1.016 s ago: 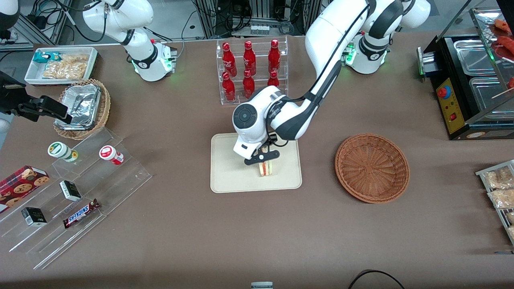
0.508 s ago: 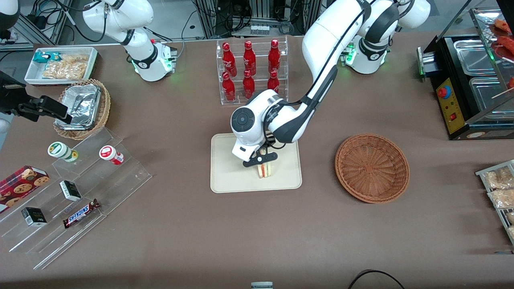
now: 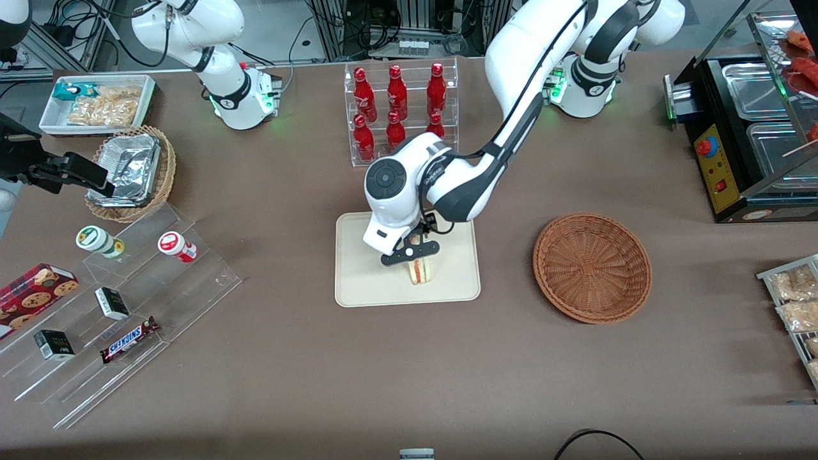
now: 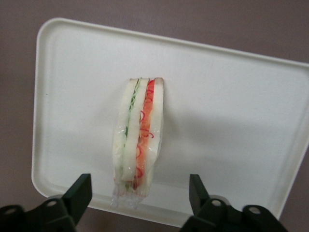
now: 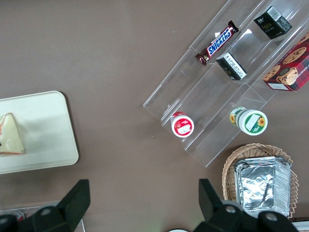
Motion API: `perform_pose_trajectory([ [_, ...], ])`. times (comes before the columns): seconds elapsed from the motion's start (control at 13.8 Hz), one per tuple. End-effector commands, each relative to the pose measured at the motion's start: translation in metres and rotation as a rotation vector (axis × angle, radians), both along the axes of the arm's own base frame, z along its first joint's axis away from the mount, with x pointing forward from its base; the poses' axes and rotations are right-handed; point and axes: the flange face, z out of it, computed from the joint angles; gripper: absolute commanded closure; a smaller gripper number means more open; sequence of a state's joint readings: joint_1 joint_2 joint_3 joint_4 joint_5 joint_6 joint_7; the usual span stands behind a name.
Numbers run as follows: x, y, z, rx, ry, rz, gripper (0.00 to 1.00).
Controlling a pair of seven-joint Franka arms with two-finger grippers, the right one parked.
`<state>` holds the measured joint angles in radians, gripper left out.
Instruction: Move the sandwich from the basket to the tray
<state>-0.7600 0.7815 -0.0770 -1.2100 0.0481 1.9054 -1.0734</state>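
The sandwich [image 3: 420, 271] [image 4: 140, 140] [image 5: 10, 135] stands on its edge on the cream tray [image 3: 364, 268] [image 4: 231, 111] [image 5: 43, 125], red and green filling showing, still in clear wrap. My left gripper [image 3: 412, 252] [image 4: 139, 188] hangs just above it, open, with a black finger on either side of the wedge's end and clear of it. The reddish-brown basket [image 3: 592, 266] sits empty on the table beside the tray, toward the working arm's end.
A clear rack of red bottles [image 3: 399, 108] stands just past the tray, farther from the camera. Toward the parked arm's end are an acrylic stepped shelf with snacks [image 3: 121, 300], a lighter wicker basket with foil containers [image 3: 131, 172] and a white bin [image 3: 96, 102]. A food warmer [image 3: 754, 128] stands at the working arm's end.
The wrist has risen a little and drifted toward the parked arm's end. The sandwich has stayed put on the tray.
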Motion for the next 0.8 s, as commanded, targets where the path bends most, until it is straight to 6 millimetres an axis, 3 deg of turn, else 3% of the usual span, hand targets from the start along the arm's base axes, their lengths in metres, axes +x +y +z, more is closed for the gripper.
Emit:
perform_pose_trajectory([
  [0.0,0.010,0.023,0.031,0.030,0.007,0.011,0.00],
  [0.07,0.024,0.041,0.039,0.024,0.017,0.023,0.00],
  [0.22,0.023,0.060,0.051,0.054,0.045,0.029,0.00],
  [0.29,0.025,0.080,0.061,0.068,0.053,0.047,0.00],
  [0.44,0.044,0.130,0.086,0.059,0.057,0.050,0.00],
  [0.58,0.057,0.185,0.099,0.064,0.093,0.022,0.00],
  [0.73,0.060,0.232,0.111,0.058,0.111,-0.022,0.00],
])
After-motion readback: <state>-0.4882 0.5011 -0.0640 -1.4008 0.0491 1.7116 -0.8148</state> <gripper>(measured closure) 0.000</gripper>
